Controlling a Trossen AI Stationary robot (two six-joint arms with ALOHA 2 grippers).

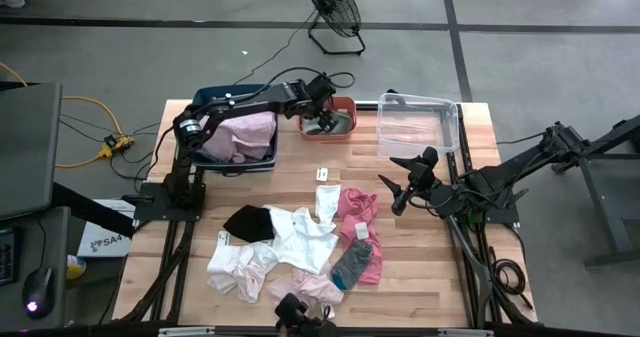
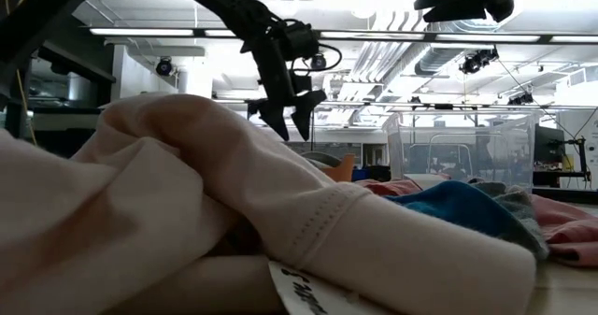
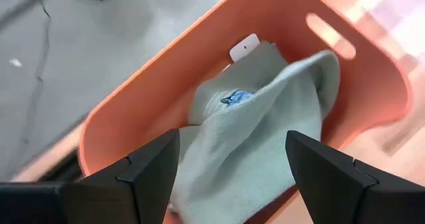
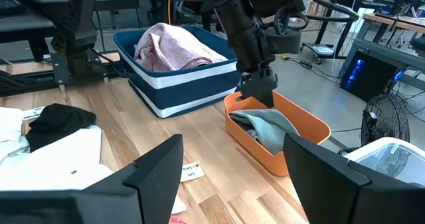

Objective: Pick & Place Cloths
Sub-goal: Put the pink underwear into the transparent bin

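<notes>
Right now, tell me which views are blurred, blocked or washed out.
Low view: a pale cloth right at the lens fills the foreground, soft and out of focus, and bright ceiling lights glare behind. Left wrist view: the sage green cloth in the orange bin is blurry, with the far corner overexposed. High and right wrist views read evenly lit and sharp.

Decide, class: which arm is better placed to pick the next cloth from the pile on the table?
Right. The right tool hangs open beside the pink cloth at the pile's edge. The left tool is open over the orange bin, above the sage cloth, farther from the pile.
</notes>
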